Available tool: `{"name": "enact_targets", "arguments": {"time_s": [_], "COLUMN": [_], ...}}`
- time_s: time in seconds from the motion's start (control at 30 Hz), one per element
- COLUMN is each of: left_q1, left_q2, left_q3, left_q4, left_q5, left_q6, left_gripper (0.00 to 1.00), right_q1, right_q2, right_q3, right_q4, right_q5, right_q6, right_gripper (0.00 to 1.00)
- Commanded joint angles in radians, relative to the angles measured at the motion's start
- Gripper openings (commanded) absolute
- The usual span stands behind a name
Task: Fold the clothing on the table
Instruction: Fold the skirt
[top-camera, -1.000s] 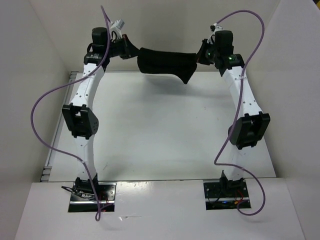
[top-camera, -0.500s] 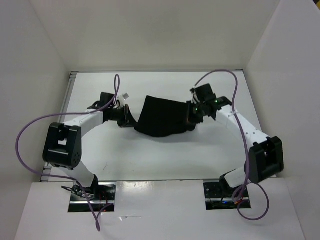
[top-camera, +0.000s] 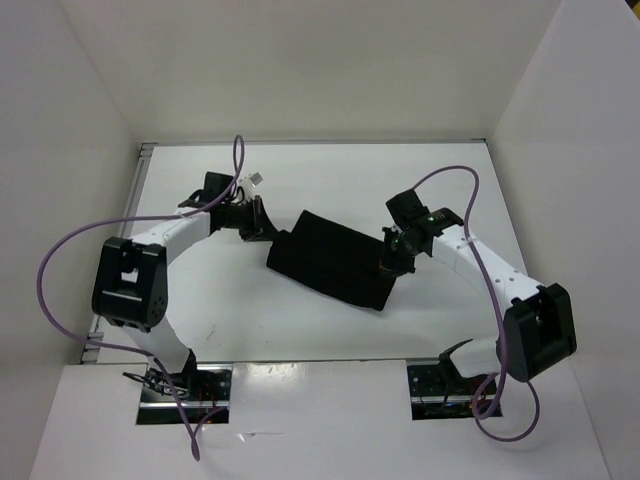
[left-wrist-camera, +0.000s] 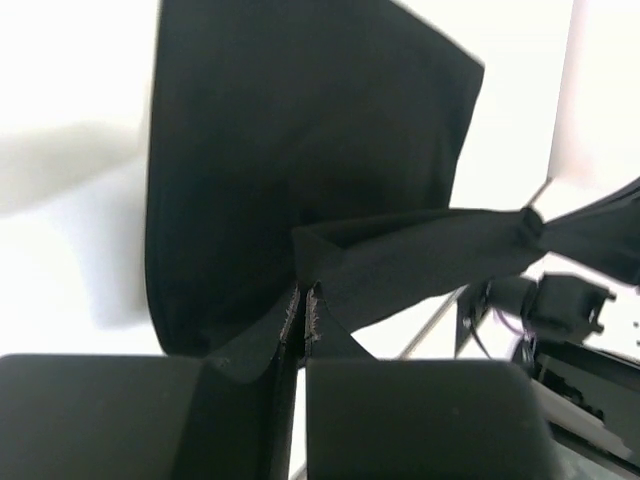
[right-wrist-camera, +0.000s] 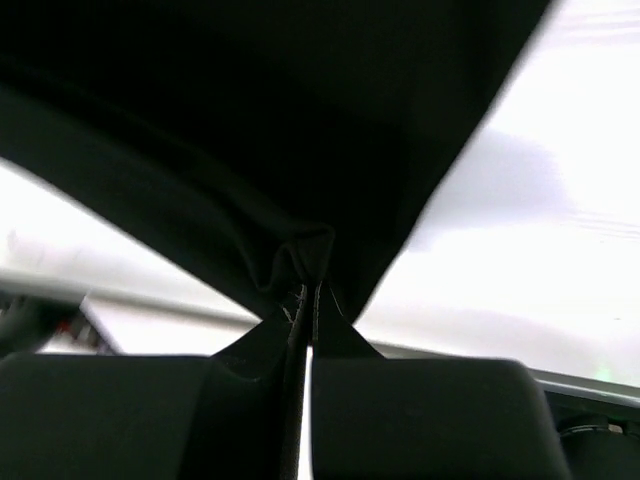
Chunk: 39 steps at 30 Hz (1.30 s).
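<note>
The clothing (top-camera: 335, 262) is a plain black piece that lies slanted across the middle of the white table (top-camera: 300, 175), folded into a band. My left gripper (top-camera: 267, 228) is at its far-left corner and my right gripper (top-camera: 391, 264) at its right edge. In the left wrist view the left gripper (left-wrist-camera: 303, 300) has its jaws pressed nearly together, with a stretched fold of the clothing (left-wrist-camera: 300, 150) running into the tips. In the right wrist view the right gripper (right-wrist-camera: 305, 295) is shut on a bunched edge of the clothing (right-wrist-camera: 250, 120).
White upright walls (top-camera: 80, 120) close in the table at the left, back and right. A thin metal edge (top-camera: 137, 195) runs along the table's left side. Purple cables (top-camera: 60, 255) loop off both arms. The arm bases (top-camera: 185, 385) stand at the near edge.
Both arms came down from high at the back and pulled toward the near side. The clothing, hanging between the grippers before, now rests on the table, slanted.
</note>
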<state>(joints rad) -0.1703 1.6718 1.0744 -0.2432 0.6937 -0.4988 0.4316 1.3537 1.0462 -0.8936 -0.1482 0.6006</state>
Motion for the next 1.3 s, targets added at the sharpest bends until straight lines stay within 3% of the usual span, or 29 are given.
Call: {"name": "enact_targets", "arguments": {"time_s": [0.0,0.37,0.6,0.87,1.27], "left_q1": [-0.001,-0.02,-0.029,-0.047,-0.057], "left_q2": [0.089,0.31,0.37,0.437,0.513], "left_q3": [0.096,0.32,0.36,0.415,0.527], "left_q4": [0.091,0.16,0.151,0.142,0.133], "left_q5": [-0.022,-0.063,-0.085,-0.085,-0.085], "left_q6": [0.025,-0.026,-0.017,-0.017,-0.035], "left_gripper": [0.05,0.08,0.09,0.1,0.1], "right_q1": [-0.014,-0.014,-0.024,-0.044,-0.074], "right_q2": [0.033,0.108,0.183,0.272,0.34], "right_q3": [0.037,0.037,0.074,0.173,0.193], "right_q4": [-0.015,0.007,-0.015,-0.005,-0.015], "right_q5": [0.174,0.32,0.4,0.421,0.44], "right_q6": [0.047,0.142,0.183,0.194,0.194], "right_gripper": [0.0,0.0,0.0,0.0,0.0]}}
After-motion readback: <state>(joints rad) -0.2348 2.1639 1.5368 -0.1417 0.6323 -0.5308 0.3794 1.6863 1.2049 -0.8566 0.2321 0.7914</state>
